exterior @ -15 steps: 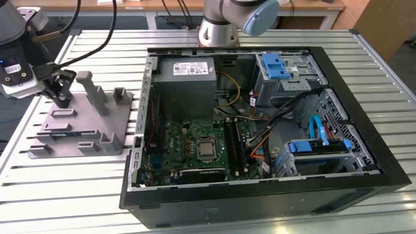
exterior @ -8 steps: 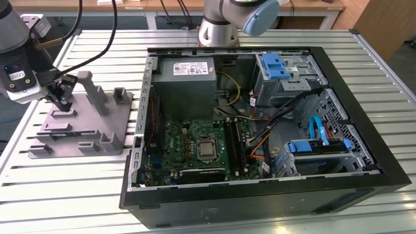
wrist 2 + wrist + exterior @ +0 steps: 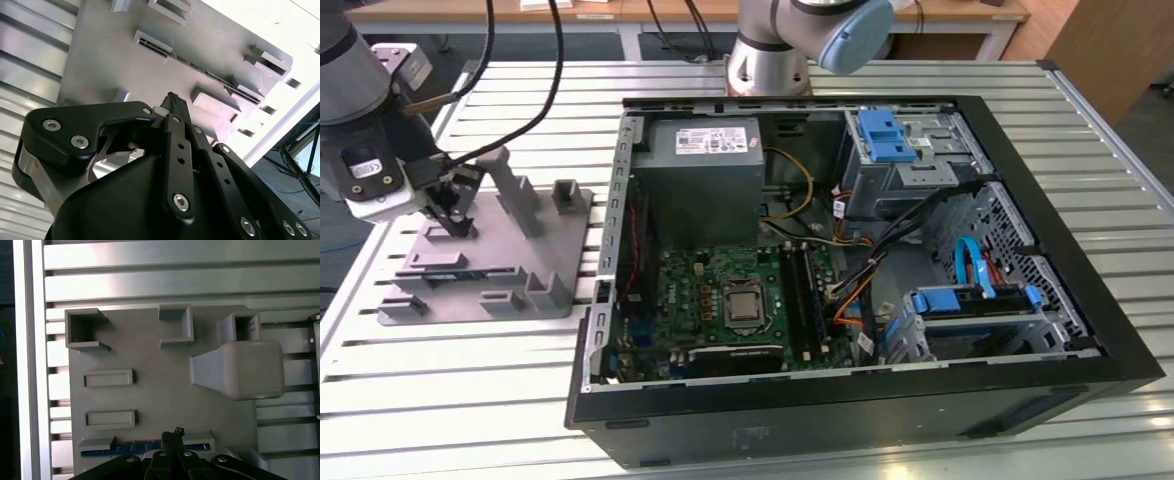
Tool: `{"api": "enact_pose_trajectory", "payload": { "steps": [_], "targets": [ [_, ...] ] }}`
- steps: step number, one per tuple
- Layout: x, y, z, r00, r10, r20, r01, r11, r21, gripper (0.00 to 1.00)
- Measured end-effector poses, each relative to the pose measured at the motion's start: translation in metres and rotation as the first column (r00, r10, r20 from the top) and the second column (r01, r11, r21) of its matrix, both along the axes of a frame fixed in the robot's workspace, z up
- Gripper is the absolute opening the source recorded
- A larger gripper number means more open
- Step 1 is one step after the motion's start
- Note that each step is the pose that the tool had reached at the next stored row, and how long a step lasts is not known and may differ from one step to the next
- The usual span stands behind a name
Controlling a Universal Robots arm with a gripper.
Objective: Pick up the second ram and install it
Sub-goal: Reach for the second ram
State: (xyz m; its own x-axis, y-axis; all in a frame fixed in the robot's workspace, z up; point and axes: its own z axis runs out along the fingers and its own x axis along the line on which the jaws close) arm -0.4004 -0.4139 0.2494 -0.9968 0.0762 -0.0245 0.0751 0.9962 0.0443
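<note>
The second ram is a thin blue stick standing edge-on in a slot of the grey holder plate. In the second wrist view it shows as a dark sliver across the plate. My gripper hangs just above the stick's middle, and its black fingertips are shut together with nothing seen between them. In the exterior view the gripper is over the plate at that view's left, and the ram lies low in its slot.
An open computer case lies on the slatted table at the exterior view's right of the plate, with long black memory slots on its green motherboard. A tall grey block and several smaller upright blocks rise from the plate near the gripper.
</note>
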Motion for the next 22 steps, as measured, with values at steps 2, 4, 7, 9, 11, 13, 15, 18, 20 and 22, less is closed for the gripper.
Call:
{"api": "enact_pose_trajectory", "payload": {
  "steps": [2, 4, 7, 9, 11, 13, 15, 18, 20, 22],
  "targets": [
    [0.0, 0.0, -0.0029, 1.0, 0.0, 0.0, 0.0, 1.0, 0.0, 0.1],
    [0.0, -0.0001, -0.0057, 1.0, 0.0, 0.0001, 0.0, 1.0, 0.0, 0.1],
    [0.0, -0.0001, -0.0101, 1.0, 0.0, 0.0, 0.0, 1.0, 0.0, 0.1],
    [0.0, -0.0002, -0.013, 1.0, 0.0, 0.0, 0.0, 1.0, 0.0, 0.1],
    [0.0, -0.0002, -0.0161, 1.0, 0.0, 0.0, 0.0, 1.0, 0.0, 0.1],
    [0.0, -0.0002, -0.0198, 1.0, 0.0, 0.0001, 0.0, 1.0, 0.0001, 0.1],
    [0.0, -0.0005, -0.0233, 1.0, 0.0, 0.0, 0.0, 1.0, 0.0, 0.1],
    [-0.001, -0.0008, -0.0286, 1.0, 0.0, -0.0001, 0.0, 1.0, -0.0001, 0.1],
    [-0.005, -0.0009, -0.0311, 1.0, 0.0, -0.0001, 0.0, 1.0, -0.0003, 0.1],
    [-0.011, -0.0015, -0.0331, 1.0, 0.0, 0.0001, 0.0, 1.0, -0.0005, 0.1]
  ]
}}
